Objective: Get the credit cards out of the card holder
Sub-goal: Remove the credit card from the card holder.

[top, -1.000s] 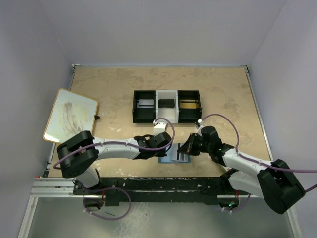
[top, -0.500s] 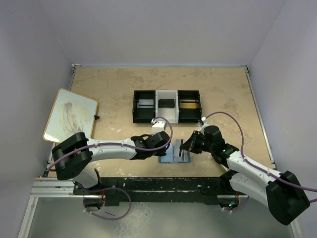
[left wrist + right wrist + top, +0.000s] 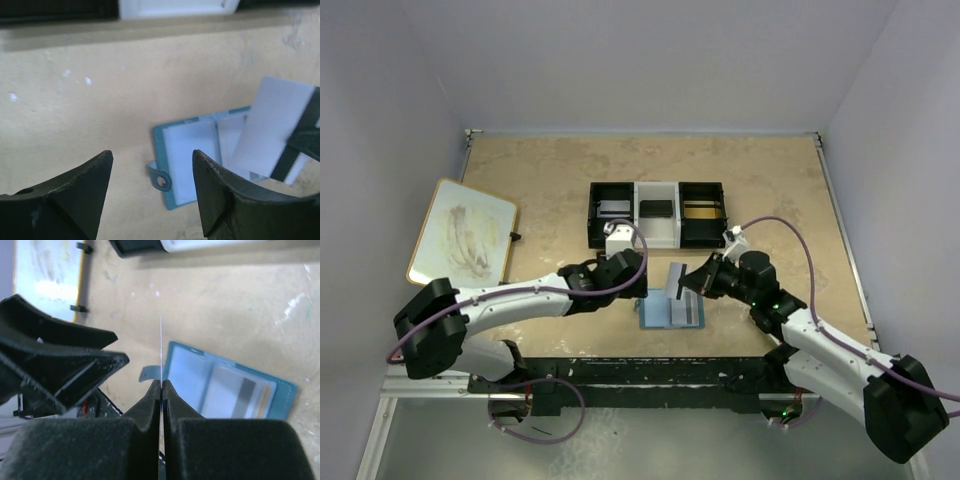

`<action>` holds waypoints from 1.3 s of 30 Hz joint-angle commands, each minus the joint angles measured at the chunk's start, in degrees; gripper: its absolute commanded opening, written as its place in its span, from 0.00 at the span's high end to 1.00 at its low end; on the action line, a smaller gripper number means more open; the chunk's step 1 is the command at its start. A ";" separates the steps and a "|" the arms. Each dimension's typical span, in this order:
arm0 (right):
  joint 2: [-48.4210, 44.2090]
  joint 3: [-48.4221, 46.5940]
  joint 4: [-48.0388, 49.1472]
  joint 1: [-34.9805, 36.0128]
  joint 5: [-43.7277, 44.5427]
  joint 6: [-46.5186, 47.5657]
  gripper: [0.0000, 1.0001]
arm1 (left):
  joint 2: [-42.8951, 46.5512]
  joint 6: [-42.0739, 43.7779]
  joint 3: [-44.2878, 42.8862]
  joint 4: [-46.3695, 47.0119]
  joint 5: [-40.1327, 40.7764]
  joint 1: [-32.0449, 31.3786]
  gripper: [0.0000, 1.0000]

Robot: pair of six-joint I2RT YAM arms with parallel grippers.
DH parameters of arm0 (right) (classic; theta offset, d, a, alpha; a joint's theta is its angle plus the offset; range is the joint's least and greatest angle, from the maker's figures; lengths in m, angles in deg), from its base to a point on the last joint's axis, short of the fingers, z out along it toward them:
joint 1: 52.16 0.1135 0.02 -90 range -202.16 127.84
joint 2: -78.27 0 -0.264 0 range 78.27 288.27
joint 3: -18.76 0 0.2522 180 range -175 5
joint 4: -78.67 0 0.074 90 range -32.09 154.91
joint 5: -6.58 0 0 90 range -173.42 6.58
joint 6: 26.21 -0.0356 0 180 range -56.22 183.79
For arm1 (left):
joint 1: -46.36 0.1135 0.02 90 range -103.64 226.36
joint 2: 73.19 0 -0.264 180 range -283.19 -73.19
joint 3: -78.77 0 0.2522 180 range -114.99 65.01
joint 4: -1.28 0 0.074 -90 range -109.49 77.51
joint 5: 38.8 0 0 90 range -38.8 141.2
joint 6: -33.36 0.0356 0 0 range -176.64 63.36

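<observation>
The card holder (image 3: pixel 669 314) is a blue bifold wallet lying open on the table, its snap tab (image 3: pixel 161 181) to the left. My right gripper (image 3: pixel 693 283) is shut on a pale grey-white credit card (image 3: pixel 676 279) with a dark stripe, held tilted just above the wallet. That card (image 3: pixel 161 347) shows edge-on between the fingers of my right gripper (image 3: pixel 161 383). A second card (image 3: pixel 239 392) sits in the pocket of the wallet (image 3: pixel 186 371). My left gripper (image 3: pixel 632 276) hovers open to the left of the wallet, holding nothing. In its wrist view my left gripper (image 3: pixel 152 155) frames the wallet (image 3: pixel 187 160) and the lifted card (image 3: pixel 272 131).
A black-and-white compartment tray (image 3: pixel 657 213) stands behind the wallet, mid-table. A white board with a yellow rim (image 3: pixel 462 232) lies at the far left. A black rail (image 3: pixel 650 372) runs along the near table edge.
My left gripper has opened and drawn back left and away from the wallet. My right gripper has risen, lifting the pale card up out of the wallet.
</observation>
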State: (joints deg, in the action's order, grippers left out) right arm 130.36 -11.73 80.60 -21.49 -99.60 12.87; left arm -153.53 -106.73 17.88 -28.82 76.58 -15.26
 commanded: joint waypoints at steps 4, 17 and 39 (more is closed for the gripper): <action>-3.73 -3.05 8.80 -0.08 -0.26 6.20 1.00 | 8.38 5.39 -1.29 -8.00 4.32 12.28 0.34; 8.22 -20.03 7.34 1.71 3.91 25.65 1.00 | 19.03 17.79 -4.32 -17.45 3.81 42.11 0.28; 46.99 -63.20 -4.38 8.64 7.41 58.31 1.00 | 26.69 20.38 -0.75 -13.28 4.41 49.09 0.27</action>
State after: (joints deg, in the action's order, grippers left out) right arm 174.91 -69.15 77.14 -13.12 -93.00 66.68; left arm -127.06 -87.87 17.04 -43.86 81.02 33.61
